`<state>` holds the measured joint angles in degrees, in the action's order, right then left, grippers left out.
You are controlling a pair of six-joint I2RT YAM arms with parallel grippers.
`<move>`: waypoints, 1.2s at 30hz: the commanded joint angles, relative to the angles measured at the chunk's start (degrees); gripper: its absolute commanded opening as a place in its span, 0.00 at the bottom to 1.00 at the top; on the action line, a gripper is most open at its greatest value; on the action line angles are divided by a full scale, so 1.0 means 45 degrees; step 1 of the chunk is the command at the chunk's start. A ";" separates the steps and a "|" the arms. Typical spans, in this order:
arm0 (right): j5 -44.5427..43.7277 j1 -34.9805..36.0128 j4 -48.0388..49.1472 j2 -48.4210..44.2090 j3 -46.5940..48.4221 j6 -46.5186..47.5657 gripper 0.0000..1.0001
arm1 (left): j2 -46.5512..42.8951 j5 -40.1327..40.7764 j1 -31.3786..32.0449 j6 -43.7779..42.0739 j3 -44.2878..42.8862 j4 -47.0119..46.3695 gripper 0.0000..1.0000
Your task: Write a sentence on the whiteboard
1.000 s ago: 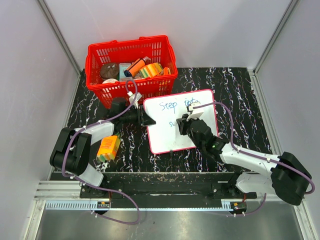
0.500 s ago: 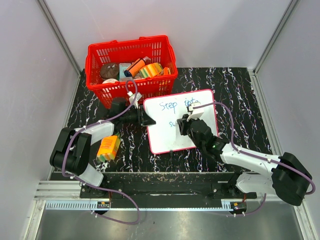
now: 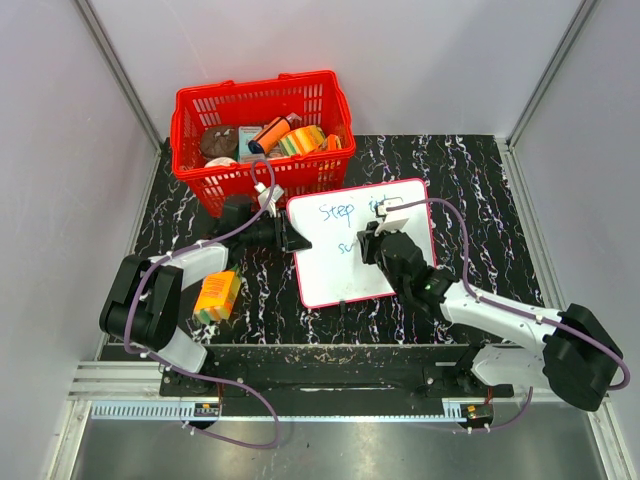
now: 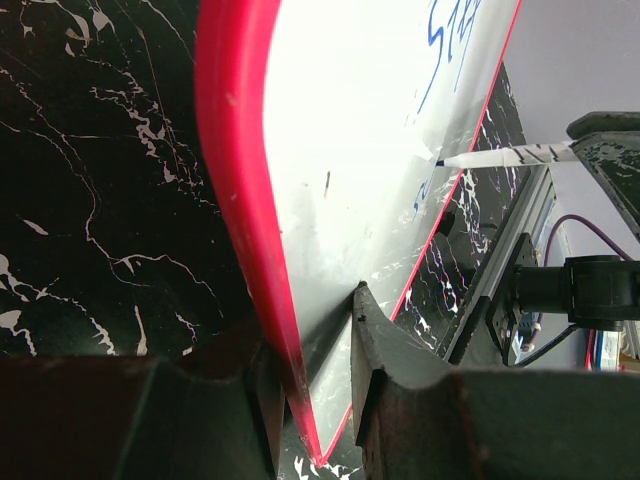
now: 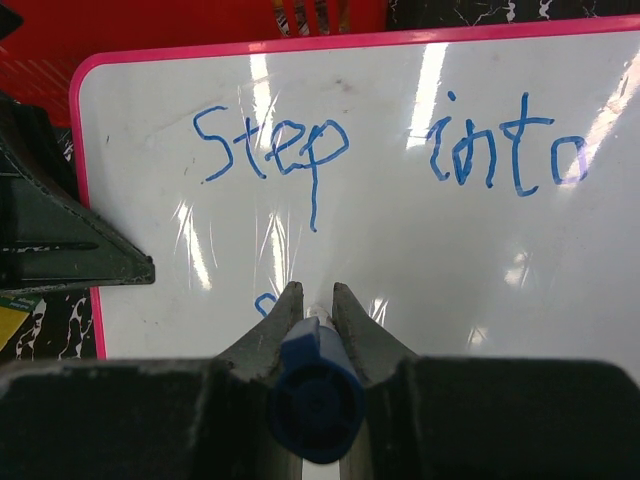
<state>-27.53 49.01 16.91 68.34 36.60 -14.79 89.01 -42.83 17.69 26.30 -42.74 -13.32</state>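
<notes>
From above, the whiteboard [image 3: 332, 275] lies about the middle of the black marbled surface [image 3: 480, 180], set a little askew. Its far left corner is just beside the red basket [image 3: 255, 88], which fills the surface's far left corner. The left pincer [image 3: 293, 239] meets the board's left edge, and the right pincer [image 3: 372, 240] hangs over its middle. An orange block [image 3: 217, 296] sits near the left edge, apart from the board.

In the left wrist view, the left pincer [image 4: 310, 385] is clenched on the red frame, with one finger against each face of the board. A marker [image 4: 500, 156] touches its tip to the white face below the blue writing. I cannot tell whether the board lies flat or is tipped up.

In the right wrist view, the right pincer [image 5: 311, 295] is clenched on the marker's barrel, its blue end toward the lens. The sentence [image 5: 380, 150] reads "Step into" on its first line. A second line has begun with an "s" beside the fingers, and anything further is hidden.

The board looks thin, stiff and light, with a glossy face, so it would likely skate under the pen's push. The frame at an edge is the place to hold it, clear of ink that may smear.
</notes>
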 commanded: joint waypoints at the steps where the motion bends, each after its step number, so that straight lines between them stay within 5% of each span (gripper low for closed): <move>1: -0.0426 -0.0208 0.0188 0.0165 0.0578 0.0259 0.00 | 0.0708 0.2994 0.0287 -0.2232 0.0182 0.1222 0.00; 36: 0.0160 -0.0208 -0.0769 -0.1298 -0.0555 -0.0230 0.00 | 0.0669 0.3072 0.0306 -0.2252 0.0182 0.1242 0.00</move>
<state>-25.89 48.62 14.06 64.84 34.04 -16.29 89.01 -42.83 17.69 26.28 -42.74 -13.26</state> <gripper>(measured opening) 0.190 0.290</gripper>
